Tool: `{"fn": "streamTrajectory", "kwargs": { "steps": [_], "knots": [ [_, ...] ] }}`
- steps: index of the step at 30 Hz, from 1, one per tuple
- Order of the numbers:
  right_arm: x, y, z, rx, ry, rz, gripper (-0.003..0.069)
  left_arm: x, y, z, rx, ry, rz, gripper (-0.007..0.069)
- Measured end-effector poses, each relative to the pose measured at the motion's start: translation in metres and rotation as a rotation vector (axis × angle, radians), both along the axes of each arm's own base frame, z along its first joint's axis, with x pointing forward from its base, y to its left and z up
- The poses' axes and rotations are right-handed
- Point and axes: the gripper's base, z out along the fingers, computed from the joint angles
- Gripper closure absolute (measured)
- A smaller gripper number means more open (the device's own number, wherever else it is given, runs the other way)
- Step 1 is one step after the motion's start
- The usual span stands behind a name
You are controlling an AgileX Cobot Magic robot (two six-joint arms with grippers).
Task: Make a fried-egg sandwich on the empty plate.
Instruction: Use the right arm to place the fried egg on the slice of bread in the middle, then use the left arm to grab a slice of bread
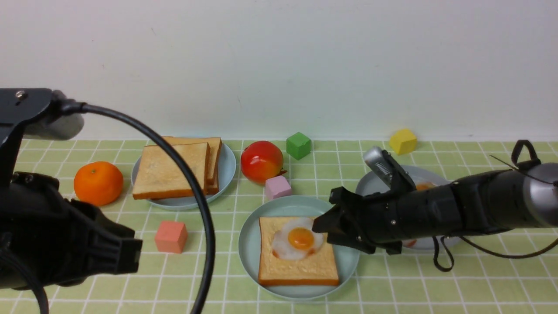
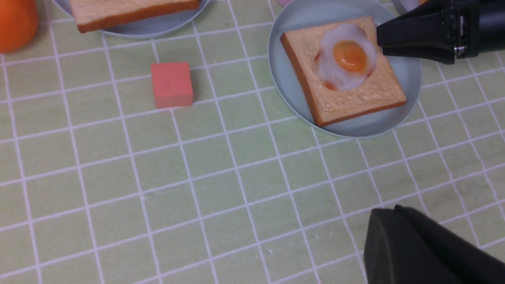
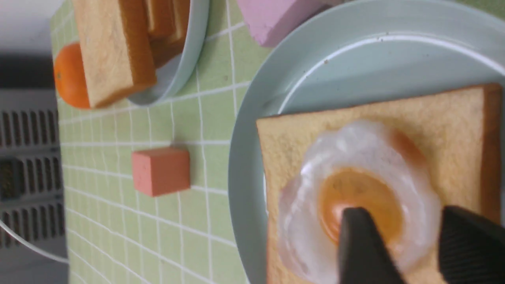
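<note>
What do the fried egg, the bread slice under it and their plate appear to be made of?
The fried egg looks like glossy soft plastic or rubber: its white shines and thins to translucent at the edge. The bread slice seems matte foam or soft plastic, with a pitted face and darker crust. The plate looks like smooth hard plastic, pale mint with a soft sheen.

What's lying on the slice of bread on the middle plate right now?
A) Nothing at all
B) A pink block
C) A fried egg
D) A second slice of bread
C: a glossy white fried egg with an orange yolk lies uncovered on the single bread slice on the mint plate.
</note>
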Motion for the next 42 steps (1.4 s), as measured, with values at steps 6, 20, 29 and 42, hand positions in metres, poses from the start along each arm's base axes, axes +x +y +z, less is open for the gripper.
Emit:
{"fn": "streamTrajectory", "kwargs": {
  "steps": [6, 20, 29, 42],
  "knots": [
    [-0.009, -0.017, 0.046, -0.050, -0.121, 0.161, 0.0029, 0.006, -0.003, -0.002, 0.015, -0.021, 0.000, 0.0630],
    [-0.117, 0.006, 0.216, -0.287, -0.534, 0.574, 0.0165, 0.127, 0.019, -0.054, 0.216, -0.163, 0.342, 0.0623],
    [-0.165, 0.052, 0.201, -0.431, -0.653, 0.856, 0.0179, 0.175, 0.057, -0.098, 0.119, 0.012, 0.429, 0.0622],
    [-0.164, 0.057, 0.194, -0.506, -0.668, 0.880, 0.0151, 0.251, 0.093, -0.111, -0.160, 0.244, 0.433, 0.0528]
  ]
}}
